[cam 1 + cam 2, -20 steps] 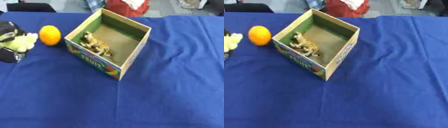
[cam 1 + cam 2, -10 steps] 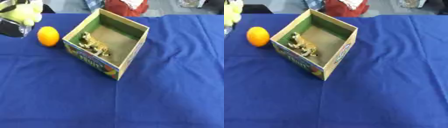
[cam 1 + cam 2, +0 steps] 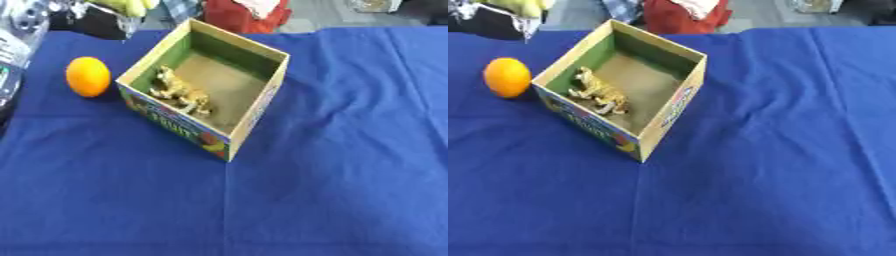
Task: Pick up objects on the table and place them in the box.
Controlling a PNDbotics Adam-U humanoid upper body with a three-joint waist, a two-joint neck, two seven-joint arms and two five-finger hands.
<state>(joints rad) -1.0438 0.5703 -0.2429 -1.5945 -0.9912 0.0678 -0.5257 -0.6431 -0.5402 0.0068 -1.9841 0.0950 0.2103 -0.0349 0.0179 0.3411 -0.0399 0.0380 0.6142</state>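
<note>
A cardboard box [image 3: 254, 107] stands open at upper centre of the frame on a tabletop [image 3: 332, 190] covered in blue cloth. Inside it, near the left wall, lies a small tan toy animal [image 3: 179, 92]. An orange [image 3: 88, 76] sits on the cloth just beside the box's left wall, apart from it. At the upper left edge of the frame the robot's left hand [image 3: 101, 20], black, hangs above the far end of the tabletop, up and to the left of the box, with a yellow-green object [image 3: 131, 5] in its grasp at the very top edge; its fingers are closed round that object. The right hand does not show in either view.
</note>
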